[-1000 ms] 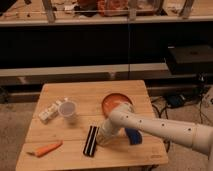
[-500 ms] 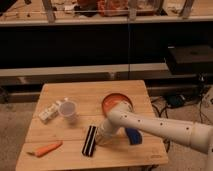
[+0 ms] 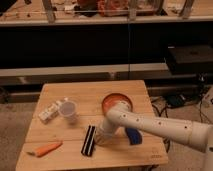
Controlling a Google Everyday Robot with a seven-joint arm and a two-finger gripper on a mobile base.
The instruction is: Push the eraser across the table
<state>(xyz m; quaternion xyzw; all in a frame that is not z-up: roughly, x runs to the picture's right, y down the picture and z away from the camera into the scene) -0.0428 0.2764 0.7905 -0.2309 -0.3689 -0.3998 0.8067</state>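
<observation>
1. The eraser (image 3: 89, 140), a black oblong block with a pale stripe down its length, lies near the front edge of the small light-wood plank desk (image 3: 85, 92), a little left of the middle, its long axis running roughly front to back with a slight lean.

2. The robot's hand (image 3: 101, 136), at the end of a white perforated arm (image 3: 155, 125) that reaches in from the right, sits low over the desk just beside the eraser's right flank, seemingly in contact with it; whether its two fingers are apart or together cannot be told from this view.

3. The key relation: the eraser lies directly to the left of the hand, broadside on, so a leftward sweep would likely drive it sideways along the open planks rather than end-first.

4. An orange carrot (image 3: 45, 149) lies at the front-left corner, well apart from the eraser but roughly in the path of a long leftward push.

5. A blue curved sponge-like piece (image 3: 133, 135) rests on the far side of the arm from the eraser, to the right, partly hidden by the arm.

6. Farther back, a clear plastic cup (image 3: 68, 111) stands beside a small white box-like packet (image 3: 48, 114) on the left half of the desk.

7. An orange-red round bowl (image 3: 118, 102) sits behind the arm, right of centre.

8. Beyond the desk, dark shelving (image 3: 100, 45) spans the background.
</observation>
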